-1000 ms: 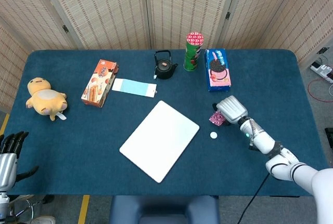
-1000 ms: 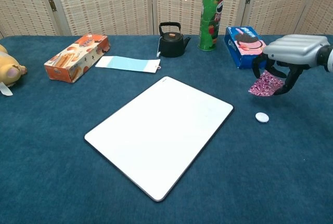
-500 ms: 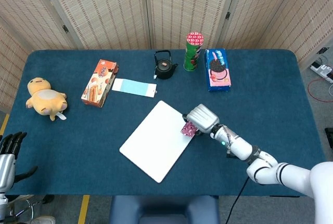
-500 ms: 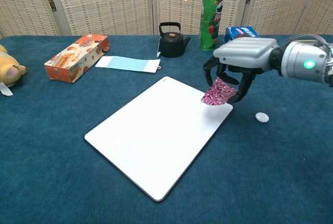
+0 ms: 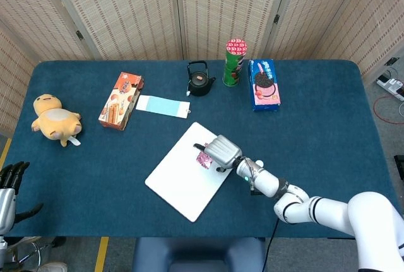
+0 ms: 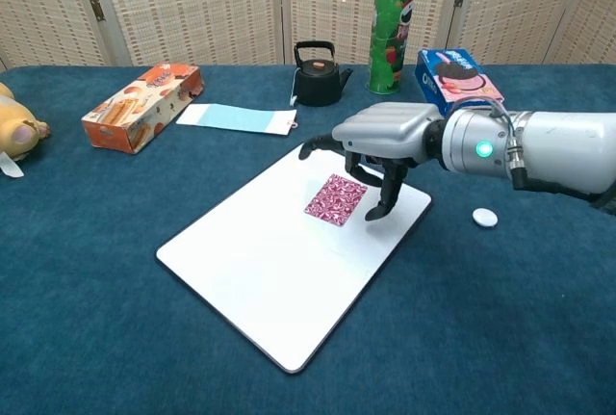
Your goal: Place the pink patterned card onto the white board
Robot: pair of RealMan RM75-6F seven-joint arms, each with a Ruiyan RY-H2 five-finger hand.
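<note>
Pink card lies flat on white board, mid-frame in chest view. Right hand hovers just over it, fingers spread, holding nothing. Risk: a fingertip near the card's edge could drag it off-board on retreat. Left hand, frame's lower-left edge, idle, fingers apart.

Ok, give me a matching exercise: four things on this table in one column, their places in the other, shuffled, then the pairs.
Things:
1. pink card
2. small white disc
3. plush toy
4. black kettle

Places:
A. far left end of the table
B. on the cloth, right of the white board
C. lying on the white board
D. back of the table, left of the green can

Pairs: 1-C, 2-B, 3-A, 4-D
</note>
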